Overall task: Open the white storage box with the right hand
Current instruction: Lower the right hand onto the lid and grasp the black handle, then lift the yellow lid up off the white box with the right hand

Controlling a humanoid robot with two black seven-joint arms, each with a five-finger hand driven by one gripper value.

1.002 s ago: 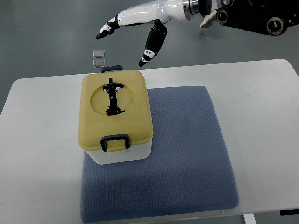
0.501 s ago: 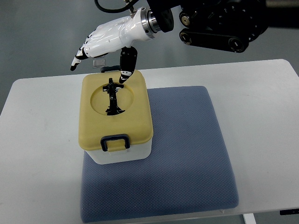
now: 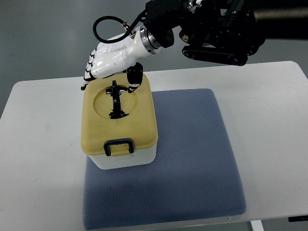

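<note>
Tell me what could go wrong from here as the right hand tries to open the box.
1. The right hand sits over the far edge of the lid, while the near latch looks closed; lifting may raise the whole box.
2. The box stands at the left edge of the mat, so a pull could tip or slide it onto the table.
3. The thumb rests near the black handle and might slip.

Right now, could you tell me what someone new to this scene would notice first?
Probably the white storage box with its yellow lid, standing on the left part of a blue-grey mat on the white table. Just above the lid's far edge hangs the right hand, white with black fingertips, fingers pointing down past the box's far-left corner, its dark arm reaching in from the upper right.
</note>
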